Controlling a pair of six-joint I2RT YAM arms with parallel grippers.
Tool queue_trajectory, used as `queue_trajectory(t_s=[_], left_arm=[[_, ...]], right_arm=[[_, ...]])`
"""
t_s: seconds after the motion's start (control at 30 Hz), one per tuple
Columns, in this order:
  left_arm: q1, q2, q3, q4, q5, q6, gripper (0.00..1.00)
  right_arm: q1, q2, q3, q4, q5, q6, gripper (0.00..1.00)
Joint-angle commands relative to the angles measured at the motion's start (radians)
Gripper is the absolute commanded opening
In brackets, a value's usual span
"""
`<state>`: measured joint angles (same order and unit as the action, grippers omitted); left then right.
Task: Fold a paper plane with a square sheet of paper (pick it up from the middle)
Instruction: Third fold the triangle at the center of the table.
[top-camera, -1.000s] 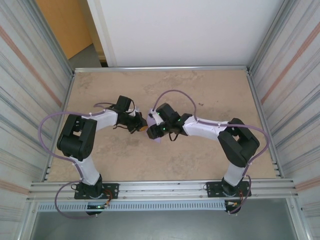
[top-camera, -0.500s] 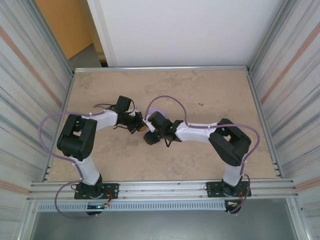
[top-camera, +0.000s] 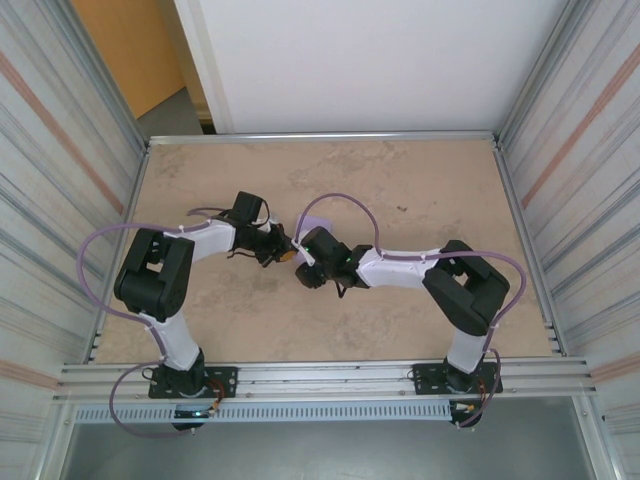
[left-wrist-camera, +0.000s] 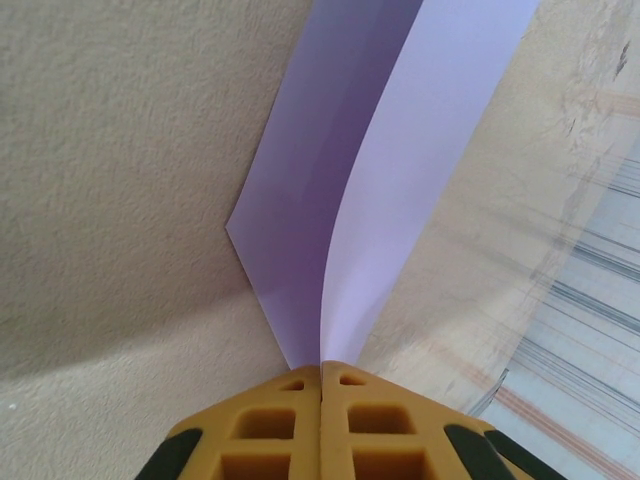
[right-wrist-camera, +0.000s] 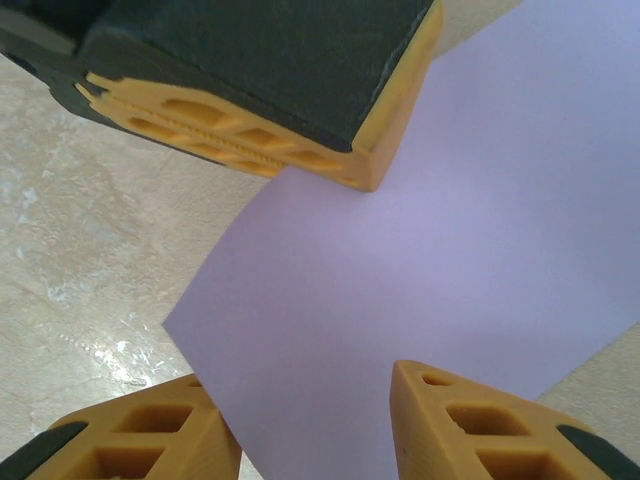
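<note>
Landmark: the left gripper (left-wrist-camera: 321, 375), which hung over the middle part of the table (top-camera: 420, 180).
Left jaws: pressed fully together, with no gap along the seam between the two orange fingers; the near end of the sheet of paper (left-wrist-camera: 400, 150) was pinched in that seam.
Sheet of paper: plain lavender. It sprang from the tip of the left gripper and widened away from it in two panels, a darker one on one side and a paler one on the other. The panels met along a soft bend that ran back to the left gripper's tip.
Sheet from above: a small pale lavender patch showed just beyond the left gripper, on its far side, partly covered by the right arm (top-camera: 400, 268).
Right gripper (right-wrist-camera: 305, 385): just beside the left gripper, almost tip to tip with it, reaching in from that gripper's right.
Right jaws: partly open. The two orange fingers stood apart with the flat lavender face of the sheet lying in the gap between them. Neither finger was seen pressing the paper, and whether either one touched it could not be told.
Right wrist view: the shut left gripper lay across the top, its black back showing, and the sheet spread out from beneath it.
Table: beige and mottled, below the left gripper. Whether the sheet rested on it could not be told.
</note>
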<state>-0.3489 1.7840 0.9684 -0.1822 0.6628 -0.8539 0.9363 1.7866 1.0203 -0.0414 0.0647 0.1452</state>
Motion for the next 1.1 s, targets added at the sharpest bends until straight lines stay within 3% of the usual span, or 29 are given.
queue_trajectory(t_s=[0.0, 0.3, 0.5, 0.73, 0.9, 1.07], left_arm=[[-0.009, 0.007, -0.005, -0.014, 0.009, 0.006, 0.04], [-0.009, -0.009, -0.010, -0.016, 0.007, 0.002, 0.06], [0.018, -0.051, -0.013, -0.069, -0.031, 0.030, 0.22], [0.101, -0.163, -0.062, -0.044, -0.048, 0.051, 0.31], [0.097, -0.174, -0.057, -0.005, -0.033, 0.051, 0.31], [0.058, -0.099, -0.004, 0.003, -0.022, 0.064, 0.30]], right_arm=[[-0.001, -0.042, -0.007, 0.015, 0.009, -0.011, 0.39], [-0.020, -0.013, 0.018, -0.007, -0.088, -0.004, 0.19], [-0.045, -0.019, 0.009, -0.010, -0.205, -0.002, 0.06], [-0.092, -0.018, -0.005, -0.013, -0.454, 0.021, 0.02], [-0.101, 0.009, 0.000, -0.012, -0.588, 0.042, 0.02], [-0.100, 0.025, -0.006, -0.009, -0.646, 0.053, 0.02]])
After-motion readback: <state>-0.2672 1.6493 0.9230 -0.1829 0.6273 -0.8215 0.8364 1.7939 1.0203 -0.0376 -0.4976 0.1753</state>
